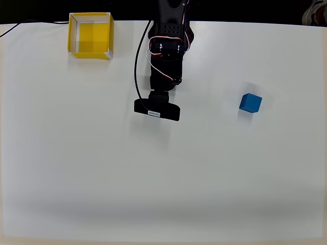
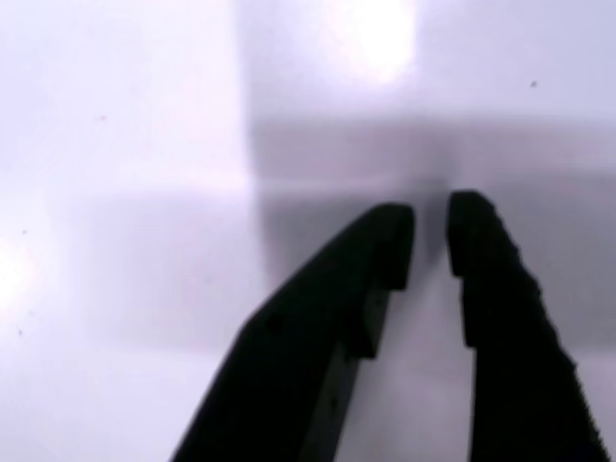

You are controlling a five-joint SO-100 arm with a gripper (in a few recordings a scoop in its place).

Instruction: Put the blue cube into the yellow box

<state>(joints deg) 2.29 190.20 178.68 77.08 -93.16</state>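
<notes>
In the overhead view the blue cube (image 1: 250,102) rests on the white table at the right, well apart from the arm. The yellow box (image 1: 91,35) stands open-topped at the table's far left corner, with nothing in it. The black arm (image 1: 164,56) reaches down from the top edge, and its wrist camera bar (image 1: 157,109) covers the fingers. In the wrist view my gripper (image 2: 430,231) hovers over bare white table. Its two black fingers are almost together with just a thin slit and nothing between them.
A black cable (image 1: 138,66) loops along the arm's left side. The white table (image 1: 163,178) runs wide below the arm. Dark floor borders the table's far edge.
</notes>
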